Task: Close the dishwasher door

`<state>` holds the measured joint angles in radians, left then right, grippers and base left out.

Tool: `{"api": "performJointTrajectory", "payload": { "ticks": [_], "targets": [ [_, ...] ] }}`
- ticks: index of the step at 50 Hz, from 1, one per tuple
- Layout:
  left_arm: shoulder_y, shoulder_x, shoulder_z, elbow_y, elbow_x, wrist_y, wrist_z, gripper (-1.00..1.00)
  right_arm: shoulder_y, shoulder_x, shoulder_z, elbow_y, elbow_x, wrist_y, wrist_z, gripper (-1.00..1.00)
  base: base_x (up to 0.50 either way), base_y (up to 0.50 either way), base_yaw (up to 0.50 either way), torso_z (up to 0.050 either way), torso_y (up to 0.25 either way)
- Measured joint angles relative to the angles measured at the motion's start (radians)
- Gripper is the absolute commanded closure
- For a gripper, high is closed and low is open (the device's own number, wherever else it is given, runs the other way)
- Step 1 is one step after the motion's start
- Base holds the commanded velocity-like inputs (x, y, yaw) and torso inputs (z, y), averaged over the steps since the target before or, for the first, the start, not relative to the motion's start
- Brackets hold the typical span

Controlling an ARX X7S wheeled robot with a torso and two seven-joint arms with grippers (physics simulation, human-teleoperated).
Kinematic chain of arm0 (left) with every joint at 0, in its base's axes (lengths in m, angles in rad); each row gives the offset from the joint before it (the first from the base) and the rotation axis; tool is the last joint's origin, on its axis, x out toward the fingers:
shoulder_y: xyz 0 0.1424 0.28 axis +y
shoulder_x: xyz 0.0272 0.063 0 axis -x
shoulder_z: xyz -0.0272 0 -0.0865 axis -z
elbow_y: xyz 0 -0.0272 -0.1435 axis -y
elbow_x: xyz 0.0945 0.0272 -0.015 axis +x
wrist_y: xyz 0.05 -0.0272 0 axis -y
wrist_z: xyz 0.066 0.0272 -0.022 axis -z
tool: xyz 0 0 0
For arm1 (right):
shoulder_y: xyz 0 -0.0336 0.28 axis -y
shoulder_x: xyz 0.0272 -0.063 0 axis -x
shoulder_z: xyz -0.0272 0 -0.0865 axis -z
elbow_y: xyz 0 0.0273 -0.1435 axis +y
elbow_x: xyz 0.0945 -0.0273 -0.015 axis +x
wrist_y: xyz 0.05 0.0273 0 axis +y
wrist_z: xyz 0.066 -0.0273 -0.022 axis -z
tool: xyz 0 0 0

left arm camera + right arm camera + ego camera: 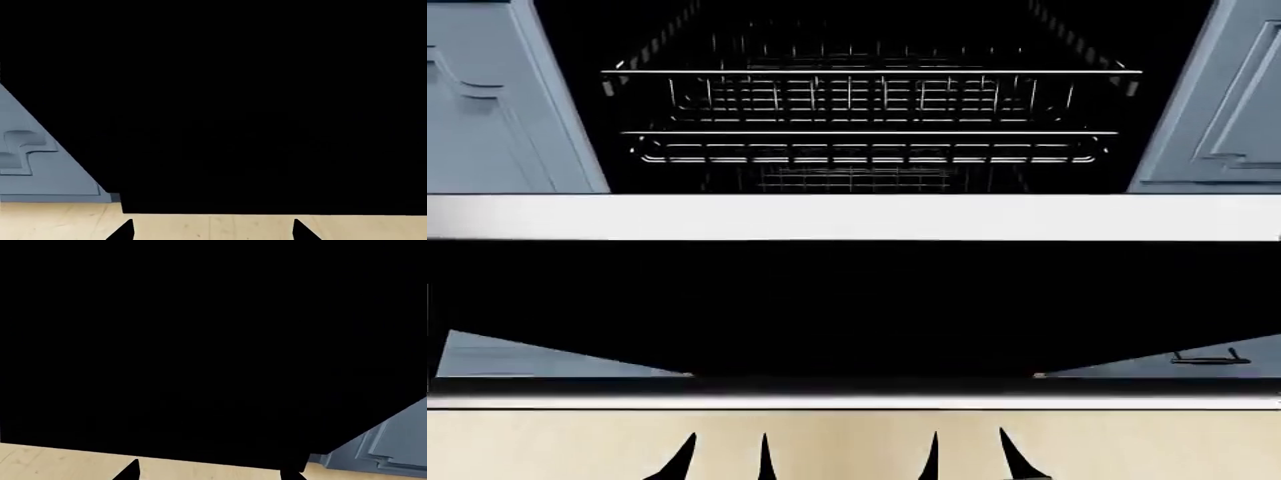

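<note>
Dishwasher door [854, 300] hangs open, tilted partway down below wire racks [868, 110], silver edge strip [854, 217] facing up.

Left end effector [723, 455] and right end effector [968, 455] low over wood floor [547, 445], fingertips apart, holding nothing, near door's underside.

Judgement: door rigid, hinged, fairly heavy, glossy and slippery; no need to clamp, push up from below near free edge, both sides evenly.
</note>
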<state>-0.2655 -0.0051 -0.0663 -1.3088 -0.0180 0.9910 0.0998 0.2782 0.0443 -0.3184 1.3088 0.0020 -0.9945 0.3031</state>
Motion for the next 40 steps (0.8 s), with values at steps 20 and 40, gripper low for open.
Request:
{"api": "performJointTrajectory", "payload": {
  "ticks": [20,40],
  "targets": [
    [-0.002,0.000,0.000,0.000,0.000,0.000,0.000,-1.00,0.002,0.000,0.004,0.000,0.001,0.001,-0.004,-1.00,0.18,0.00,0.00,0.000,0.000],
    [-0.001,0.000,0.001,0.000,0.003,0.001,-0.007,-1.00,-0.001,-0.002,0.018,0.000,0.002,-0.005,-0.014,-1.00,0.00,0.00,0.00,0.000,0.000]
  ]
}}
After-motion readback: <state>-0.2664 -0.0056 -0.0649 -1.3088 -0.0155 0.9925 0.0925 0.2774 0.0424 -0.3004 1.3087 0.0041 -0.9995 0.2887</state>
